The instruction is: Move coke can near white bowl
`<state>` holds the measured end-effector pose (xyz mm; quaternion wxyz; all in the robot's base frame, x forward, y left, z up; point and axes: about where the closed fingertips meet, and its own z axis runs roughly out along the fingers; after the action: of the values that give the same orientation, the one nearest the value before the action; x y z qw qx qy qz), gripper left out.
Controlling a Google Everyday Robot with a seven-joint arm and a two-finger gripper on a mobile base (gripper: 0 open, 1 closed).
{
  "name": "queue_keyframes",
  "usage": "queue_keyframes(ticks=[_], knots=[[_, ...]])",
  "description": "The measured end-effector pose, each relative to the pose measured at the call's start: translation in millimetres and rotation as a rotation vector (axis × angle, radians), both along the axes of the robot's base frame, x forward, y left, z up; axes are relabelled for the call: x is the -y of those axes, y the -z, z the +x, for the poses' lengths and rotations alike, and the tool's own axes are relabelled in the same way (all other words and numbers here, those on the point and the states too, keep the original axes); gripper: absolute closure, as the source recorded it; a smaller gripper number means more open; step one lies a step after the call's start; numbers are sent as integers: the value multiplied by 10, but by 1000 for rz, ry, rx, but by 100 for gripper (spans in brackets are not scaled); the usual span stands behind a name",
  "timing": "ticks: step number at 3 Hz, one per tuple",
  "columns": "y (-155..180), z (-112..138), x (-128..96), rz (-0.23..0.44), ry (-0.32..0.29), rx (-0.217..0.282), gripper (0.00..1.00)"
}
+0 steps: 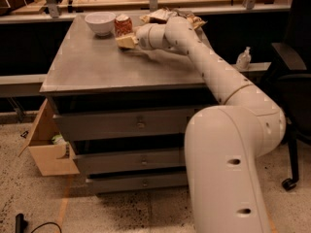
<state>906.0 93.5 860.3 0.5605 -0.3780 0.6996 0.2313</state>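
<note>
The coke can (123, 24), red with a silver top, stands upright at the back of the grey cabinet top (97, 64), just right of the white bowl (100, 23) and almost touching it. My gripper (125, 39) reaches in from the right with its tan fingers (127, 41) around the lower part of the can, hiding its base. The arm (204, 57) stretches across the right side of the cabinet top.
Brown-and-yellow snack bags (163, 15) lie at the back behind the arm. The cabinet has several drawers (141, 125). An open cardboard box (46, 152) sits on the floor at the left. A small bottle (244, 58) and a black chair (291, 76) are on the right.
</note>
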Motion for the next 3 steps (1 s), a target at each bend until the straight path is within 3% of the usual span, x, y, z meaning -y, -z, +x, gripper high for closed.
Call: queue_keyframes(ticks=[2,3], knots=[[4,73,-49,-2,10,3,53],[-34,249,-203,0,27,37,28]])
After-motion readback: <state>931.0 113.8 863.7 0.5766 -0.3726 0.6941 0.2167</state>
